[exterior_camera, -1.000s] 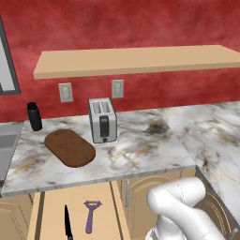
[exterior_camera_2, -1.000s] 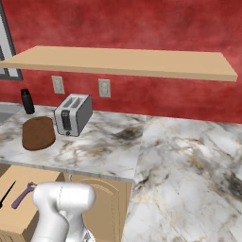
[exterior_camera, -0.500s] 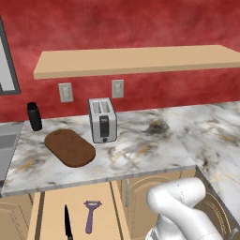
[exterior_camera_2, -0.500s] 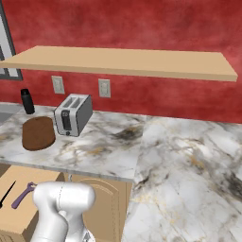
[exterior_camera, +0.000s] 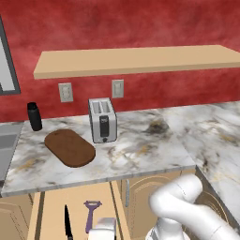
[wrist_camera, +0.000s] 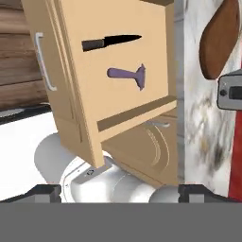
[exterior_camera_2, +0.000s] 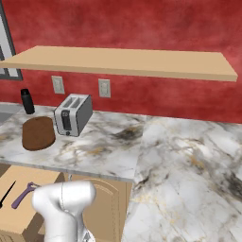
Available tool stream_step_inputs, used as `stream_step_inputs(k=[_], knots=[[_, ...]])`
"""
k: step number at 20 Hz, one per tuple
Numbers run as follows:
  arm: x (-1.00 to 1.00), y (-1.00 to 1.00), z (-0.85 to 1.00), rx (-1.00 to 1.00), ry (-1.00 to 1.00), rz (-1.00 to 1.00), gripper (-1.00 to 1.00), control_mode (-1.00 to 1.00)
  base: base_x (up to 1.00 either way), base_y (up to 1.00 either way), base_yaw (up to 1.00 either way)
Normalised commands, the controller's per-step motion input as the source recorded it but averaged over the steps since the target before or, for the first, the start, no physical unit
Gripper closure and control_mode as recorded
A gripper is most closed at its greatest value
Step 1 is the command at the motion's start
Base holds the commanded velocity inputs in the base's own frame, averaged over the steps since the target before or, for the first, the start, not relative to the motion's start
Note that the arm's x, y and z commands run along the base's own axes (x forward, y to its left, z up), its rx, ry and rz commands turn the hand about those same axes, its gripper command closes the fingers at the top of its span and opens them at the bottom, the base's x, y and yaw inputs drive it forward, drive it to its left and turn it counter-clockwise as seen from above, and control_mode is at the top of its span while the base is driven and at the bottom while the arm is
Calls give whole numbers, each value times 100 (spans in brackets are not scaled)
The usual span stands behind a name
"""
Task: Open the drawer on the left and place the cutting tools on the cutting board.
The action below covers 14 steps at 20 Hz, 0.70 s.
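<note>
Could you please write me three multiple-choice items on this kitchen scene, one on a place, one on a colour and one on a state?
1. Where do the cutting tools lie?
A. on the cutting board
B. inside the drawer
C. on the shelf

2. What colour is the peeler?
A. purple
B. green
C. yellow

3. What state is the drawer in?
A. shut
B. pulled open
C. lifted out onto the counter

Answers:
1 B: the knife and the peeler lie side by side on the tan floor of the drawer, while the cutting board on the counter is bare.
2 A: its handle and Y-shaped head are purple in the hand view.
3 B: its inside is in plain sight, and its handle stands well out from the cabinets.
</note>
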Motion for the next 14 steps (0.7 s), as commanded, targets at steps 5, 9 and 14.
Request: stream_step_inputs(k=[5, 9, 14], knots=[[97, -29, 45, 11, 52, 0, -100, -100, 0, 0, 0], [100, 4, -3, 0, 31, -1, -100, -100, 0, 0, 0], [99, 2, -13, 0, 28, -25, -100, -100, 0, 0, 0]])
